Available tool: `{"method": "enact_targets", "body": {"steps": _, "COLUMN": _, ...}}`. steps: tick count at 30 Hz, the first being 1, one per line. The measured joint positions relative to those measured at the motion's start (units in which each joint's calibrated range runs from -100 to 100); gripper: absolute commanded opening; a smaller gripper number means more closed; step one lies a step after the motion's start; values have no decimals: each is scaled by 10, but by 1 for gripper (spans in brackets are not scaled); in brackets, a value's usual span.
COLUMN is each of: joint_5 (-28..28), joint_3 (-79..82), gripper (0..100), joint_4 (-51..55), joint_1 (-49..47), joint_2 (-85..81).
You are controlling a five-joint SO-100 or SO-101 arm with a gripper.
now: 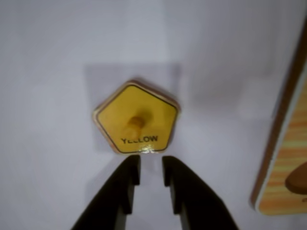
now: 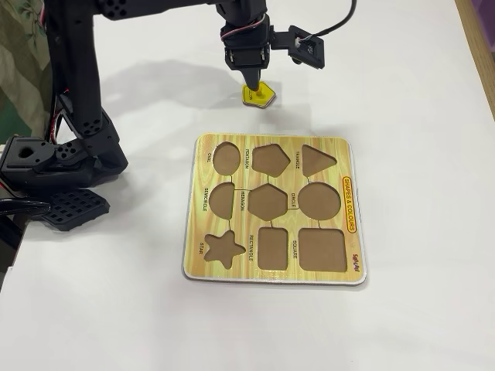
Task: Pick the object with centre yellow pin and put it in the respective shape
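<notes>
On white table, yellow pentagon piece (image 1: 136, 119) just beyond end effector (image 1: 150, 165); fingers slightly parted, empty.

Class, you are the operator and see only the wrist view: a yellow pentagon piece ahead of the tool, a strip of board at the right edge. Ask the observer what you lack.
Operator: How many cut-outs does the board have?
Observer: Nine in the fixed view, all empty on the shape board.
Operator: Where is the pentagon cut-out?
Observer: The pentagon cut-out sits in the middle of the row nearest the yellow piece.
Operator: What flanks it?
Observer: The oval cut-out on its left, the triangle cut-out on its right.
Operator: Is the tool above the piece?
Observer: The tool points down right at the piece; the wrist view shows it nearly shut.
</notes>
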Motion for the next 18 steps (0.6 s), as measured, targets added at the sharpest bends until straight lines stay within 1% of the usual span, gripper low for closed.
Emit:
{"method": "enact_targets", "body": {"steps": 9, "joint_5": 0, "joint_3": 35, "gripper": 6, "joint_4": 0, "joint_1": 50, "joint_2": -51}}
{"method": "enact_targets", "body": {"steps": 15, "joint_5": 0, "joint_3": 35, "gripper": 6, "joint_4": -2, "joint_1": 42, "joint_2": -51}}
{"method": "enact_targets", "body": {"steps": 18, "joint_5": 0, "joint_3": 35, "gripper": 6, "joint_4": -2, "joint_1": 15, "joint_2": -51}}
